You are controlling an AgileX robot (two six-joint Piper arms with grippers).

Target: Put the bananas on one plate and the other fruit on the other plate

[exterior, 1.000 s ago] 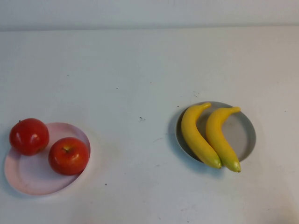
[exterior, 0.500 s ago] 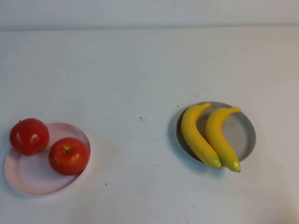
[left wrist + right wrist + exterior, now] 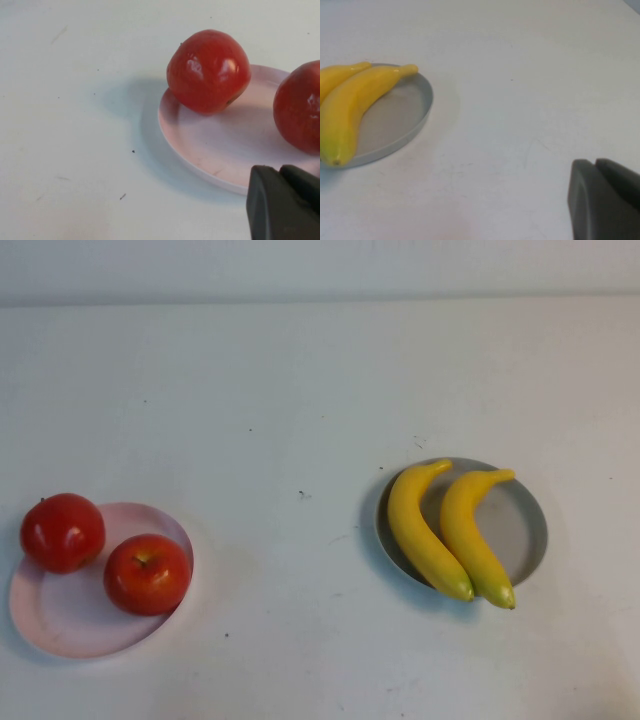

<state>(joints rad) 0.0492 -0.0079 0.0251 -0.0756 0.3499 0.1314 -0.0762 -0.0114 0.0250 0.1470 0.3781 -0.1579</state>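
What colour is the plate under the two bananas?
Grey-blue plate, clearest in the high view; both bananas lie on it.

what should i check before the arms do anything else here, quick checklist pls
1. Both bananas on the grey-blue plate: ok, side by side, tips past the rim.
2. Both apples on the pink plate: ok, though one sits on the rim.
3. That rim apple stable: cannot tell.
4. Left gripper empty: ok, shut, beside the pink plate.
5. Right gripper empty: ok, shut, over bare table, apart from the grey-blue plate.
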